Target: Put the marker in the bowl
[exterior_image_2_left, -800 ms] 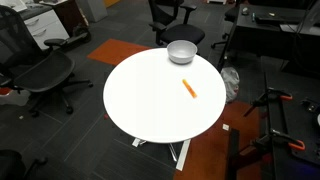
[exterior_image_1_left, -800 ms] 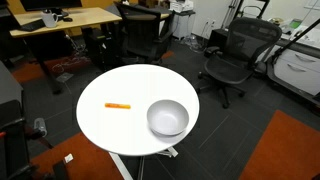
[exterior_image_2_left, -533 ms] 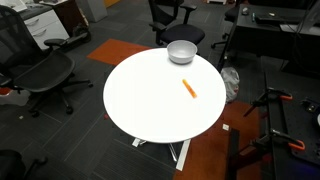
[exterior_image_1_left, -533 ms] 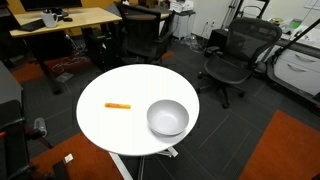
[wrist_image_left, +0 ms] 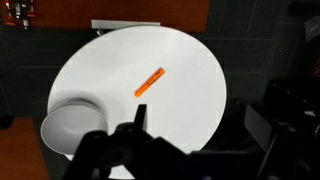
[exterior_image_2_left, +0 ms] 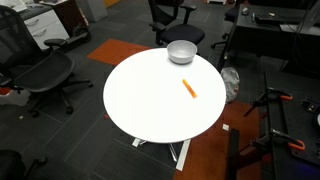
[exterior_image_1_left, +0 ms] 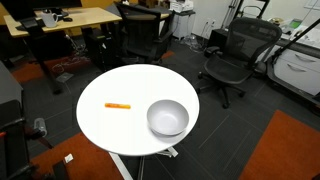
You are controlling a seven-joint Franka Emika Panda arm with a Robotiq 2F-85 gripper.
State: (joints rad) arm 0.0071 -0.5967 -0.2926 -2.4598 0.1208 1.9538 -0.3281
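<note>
The orange marker lies flat on the round white table, apart from the light grey-white bowl, which stands empty near the table's edge. Both also show in an exterior view, the marker and the bowl. In the wrist view the marker lies mid-table and the bowl is at the lower left. My gripper hangs high above the table, its dark fingers wide apart and empty. The arm shows in only one exterior view.
Black office chairs stand around the table. A wooden desk stands behind it. Orange carpet patches lie on the dark floor. Black stands are near the table's side.
</note>
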